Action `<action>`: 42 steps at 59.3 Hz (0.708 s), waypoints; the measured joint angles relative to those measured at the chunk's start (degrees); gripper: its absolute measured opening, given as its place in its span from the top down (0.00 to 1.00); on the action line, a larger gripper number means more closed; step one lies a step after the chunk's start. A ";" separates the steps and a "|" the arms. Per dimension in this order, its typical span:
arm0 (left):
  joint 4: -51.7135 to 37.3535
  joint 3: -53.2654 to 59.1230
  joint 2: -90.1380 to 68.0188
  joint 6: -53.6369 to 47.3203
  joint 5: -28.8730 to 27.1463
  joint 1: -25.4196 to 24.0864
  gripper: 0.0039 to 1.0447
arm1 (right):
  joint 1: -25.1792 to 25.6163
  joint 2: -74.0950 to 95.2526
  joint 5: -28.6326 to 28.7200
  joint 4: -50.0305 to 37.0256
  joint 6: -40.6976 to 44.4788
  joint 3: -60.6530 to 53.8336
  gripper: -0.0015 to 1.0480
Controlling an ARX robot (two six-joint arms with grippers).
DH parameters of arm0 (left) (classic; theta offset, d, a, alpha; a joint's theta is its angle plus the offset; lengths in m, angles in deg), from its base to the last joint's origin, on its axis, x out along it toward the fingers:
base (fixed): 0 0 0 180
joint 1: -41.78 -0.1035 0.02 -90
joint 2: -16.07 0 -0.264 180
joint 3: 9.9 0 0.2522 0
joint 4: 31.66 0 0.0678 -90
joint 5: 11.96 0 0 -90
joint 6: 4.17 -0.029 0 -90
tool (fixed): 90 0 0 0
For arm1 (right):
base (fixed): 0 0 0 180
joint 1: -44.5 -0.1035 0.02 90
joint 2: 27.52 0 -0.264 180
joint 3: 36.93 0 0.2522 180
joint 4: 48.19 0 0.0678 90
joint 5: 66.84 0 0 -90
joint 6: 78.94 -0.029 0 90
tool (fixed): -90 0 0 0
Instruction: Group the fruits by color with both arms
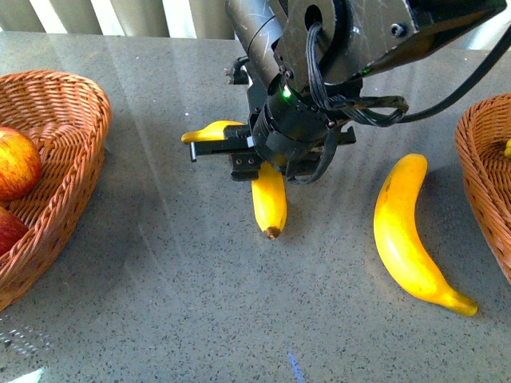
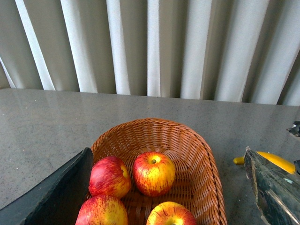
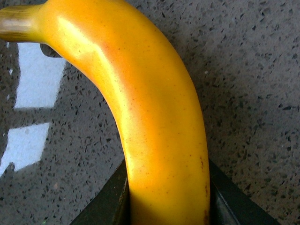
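Note:
My right gripper [image 1: 255, 159] is shut on a yellow banana [image 1: 270, 206] at the table's middle. In the right wrist view the banana [image 3: 150, 108] fills the frame between the black fingers [image 3: 105, 204]. A second banana [image 1: 411, 239] lies loose on the table to the right. My left gripper [image 2: 167, 187] is open and empty above the left wicker basket [image 2: 206, 159], which holds several red-yellow apples [image 2: 153, 173]. Two of those apples [image 1: 14, 163] show at the front view's left edge. The left gripper is out of the front view.
The left basket [image 1: 76, 104] stands at the table's left edge. A second wicker basket [image 1: 479, 167] stands at the right edge with something yellow [image 1: 508, 148] in it. Pale vertical blinds [image 2: 150, 47] run behind the grey speckled table [image 1: 160, 303].

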State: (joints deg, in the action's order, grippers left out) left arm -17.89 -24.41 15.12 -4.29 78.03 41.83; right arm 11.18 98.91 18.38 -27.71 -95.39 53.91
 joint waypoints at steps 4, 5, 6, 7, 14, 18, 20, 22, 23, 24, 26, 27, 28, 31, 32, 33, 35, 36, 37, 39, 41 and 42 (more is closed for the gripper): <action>0.02 -0.02 0.00 0.00 0.00 0.00 0.09 | 0.50 -3.89 2.16 -3.21 -0.17 -4.50 0.73; 0.02 -0.02 0.00 0.00 0.00 0.00 0.09 | 0.68 -4.83 2.29 -3.91 -0.42 -5.35 0.73; 0.00 -0.02 0.00 0.00 0.00 0.00 0.09 | 1.03 -6.51 2.10 -5.40 -0.87 -6.91 0.73; 0.02 0.00 0.00 0.00 0.00 0.00 0.09 | 1.42 -8.44 1.62 -7.26 -1.49 -8.55 0.73; 0.02 0.00 0.00 0.00 0.00 0.00 0.09 | 5.79 -22.38 -1.75 -16.39 -2.89 -18.78 0.73; 0.02 0.00 0.00 0.00 0.00 0.00 0.09 | 8.63 -29.51 -2.97 -18.05 -2.93 -23.82 0.73; 0.02 0.00 0.00 0.00 0.00 0.00 0.09 | 10.25 -33.14 -3.21 -18.21 -2.93 -26.47 0.73; 0.00 0.00 0.00 0.00 0.00 0.00 0.09 | 12.02 -36.70 -3.21 -18.16 -2.91 -29.14 0.73; 0.02 0.00 0.00 0.00 0.00 0.00 0.09 | 12.63 -37.86 -3.19 -18.12 -2.86 -30.01 0.73; 0.02 0.00 0.00 0.00 0.00 0.00 0.09 | 13.92 -40.11 -3.17 -17.81 -2.84 -31.78 0.73; 0.02 0.00 0.00 0.00 0.00 0.00 0.09 | 15.96 -43.25 -3.08 -17.14 -2.78 -34.23 0.73; 0.02 0.00 0.00 0.00 0.00 0.00 0.09 | 17.03 -44.74 -2.91 -16.70 -2.71 -35.43 0.73; 0.00 0.00 0.00 0.00 0.00 0.00 0.09 | 18.18 -46.18 -2.80 -16.26 -2.60 -36.63 0.73; 0.02 0.00 0.00 0.00 0.00 0.00 0.09 | 21.62 -49.79 -2.23 -15.06 -2.14 -39.91 0.73; 0.02 0.00 0.00 0.00 0.00 0.00 0.09 | 22.38 -50.14 -2.10 -14.93 -2.12 -40.26 0.73; 0.00 0.00 0.00 0.00 0.00 0.00 0.09 | 23.61 -51.45 -1.62 -14.45 -2.01 -41.64 0.73; 0.02 -0.02 0.00 0.00 0.00 0.00 0.09 | 25.94 -53.09 -0.70 -13.86 -1.90 -43.50 0.73; 0.00 -0.02 0.00 0.00 0.00 0.00 0.09 | 26.71 -53.55 -0.52 -13.75 -1.88 -44.11 0.73; 0.02 -0.02 0.00 0.00 0.00 0.00 0.09 | 28.17 -54.38 0.28 -13.66 -1.70 -45.27 0.73; 0.02 -0.02 0.00 0.00 0.00 0.00 0.09 | 30.23 -55.39 1.11 -13.66 -1.55 -46.84 0.73; 0.02 -0.02 0.00 0.00 0.00 0.00 0.09 | 32.15 -56.15 1.79 -13.68 -1.38 -48.13 0.73; 0.00 0.00 0.00 0.00 0.00 0.00 0.09 | 32.72 -56.35 1.90 -13.70 -1.27 -48.52 0.73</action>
State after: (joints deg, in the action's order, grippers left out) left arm -17.89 -24.41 15.12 -4.29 78.03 41.83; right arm 43.90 42.56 20.28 -41.41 -96.65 5.39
